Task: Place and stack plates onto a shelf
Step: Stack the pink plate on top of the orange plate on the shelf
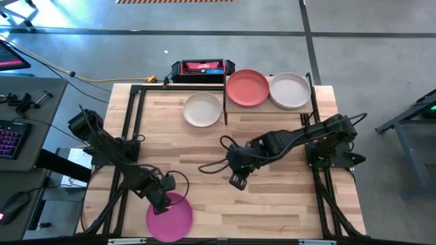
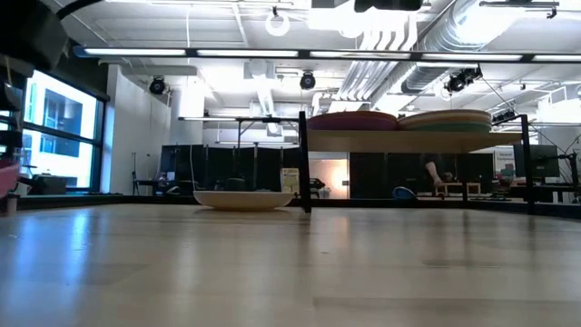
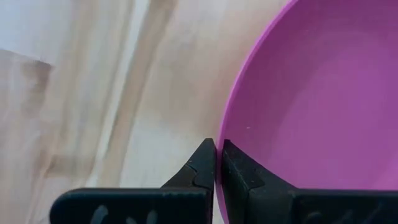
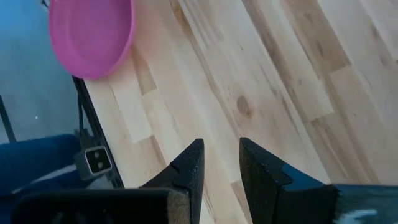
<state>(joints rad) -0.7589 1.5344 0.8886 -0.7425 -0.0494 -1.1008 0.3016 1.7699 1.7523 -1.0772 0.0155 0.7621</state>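
A magenta plate (image 1: pixel 170 218) is at the table's near left, and my left gripper (image 1: pixel 162 199) is shut on its far rim. A cream plate (image 1: pixel 202 109) rests bottom-down on the table beside the shelf (image 1: pixel 235 107). The shelf, at the far right, carries a coral red plate (image 1: pixel 247 88) and a white plate (image 1: pixel 291 90). My right gripper (image 1: pixel 238 181) hangs open above the bare middle of the table, with nothing between its fingers (image 4: pixel 189 165). My left gripper pinches the magenta plate's rim (image 3: pixel 225 134) between its two fingers, one finger (image 3: pixel 239 171) inside the plate and the other outside. The fingers come from above, pointing steeply down. Whether the plate is off the table I cannot tell.
A black and red box (image 1: pixel 202 69) stands behind the table's far edge. Black frame bars (image 1: pixel 129 119) run along the table's left and right sides. Bare wood lies between the two arms. In the low view the shelf plank (image 2: pixel 408 141) stands well above the tabletop.
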